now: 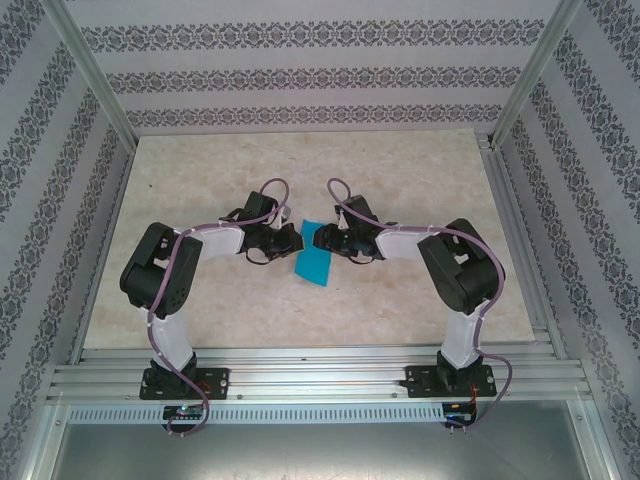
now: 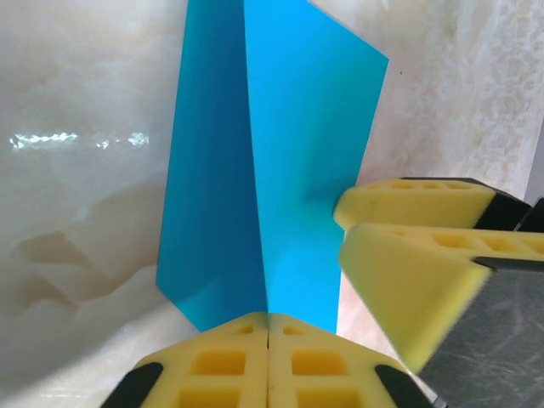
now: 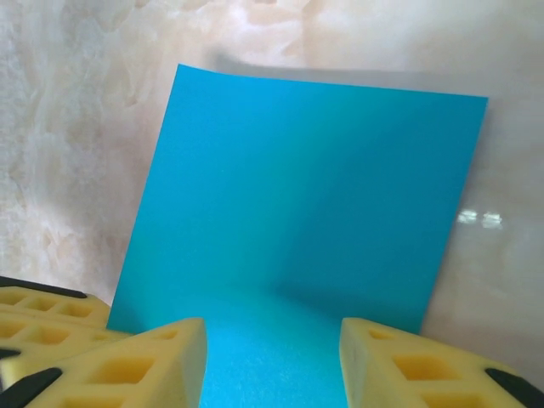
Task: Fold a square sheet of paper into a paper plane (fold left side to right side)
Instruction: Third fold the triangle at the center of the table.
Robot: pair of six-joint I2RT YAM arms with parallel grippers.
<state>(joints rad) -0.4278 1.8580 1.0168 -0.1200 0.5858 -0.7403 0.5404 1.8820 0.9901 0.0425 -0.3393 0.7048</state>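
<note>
The square sheet of paper [image 1: 314,264] is cyan-blue and lies mid-table between the two grippers, partly lifted. In the left wrist view the sheet [image 2: 280,161] bends along a sharp line, one half darker than the other. That line runs straight into my left gripper [image 2: 269,321], whose yellow pads are shut on the sheet's near edge. My right gripper [image 3: 272,361] is open just above the sheet [image 3: 306,195], one finger on each side of a raised stretch of it. The right gripper's fingers [image 2: 408,255] also reach into the left wrist view beside the sheet. From above, the left gripper [image 1: 292,240] and right gripper [image 1: 320,240] nearly meet.
The marble-patterned tabletop [image 1: 200,300] has bare room all round the paper. Patterned walls and aluminium rails [image 1: 320,360] enclose it, with both arm bases at the near edge.
</note>
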